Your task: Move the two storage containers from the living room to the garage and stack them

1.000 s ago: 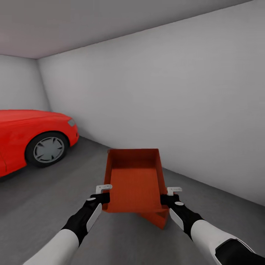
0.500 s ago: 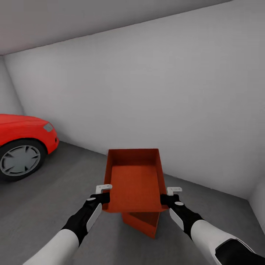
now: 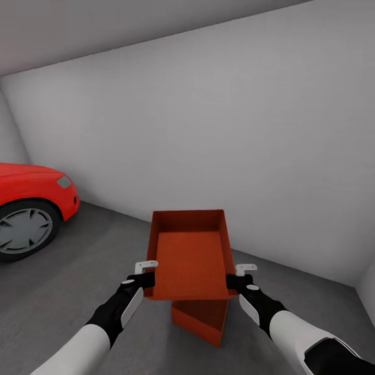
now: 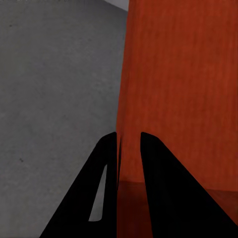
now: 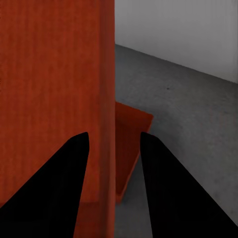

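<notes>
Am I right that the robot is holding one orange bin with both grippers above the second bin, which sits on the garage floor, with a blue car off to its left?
Nearly, but the car is red, not blue, as the head view shows. The rest holds: the left gripper and right gripper grip the side walls of the held bin above the second bin on the grey floor.

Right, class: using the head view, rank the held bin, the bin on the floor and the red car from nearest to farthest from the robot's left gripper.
1. Held bin, gripped by the left gripper at its side wall.
2. Bin on the floor, just below, to the right.
3. Red car, far left.
</notes>
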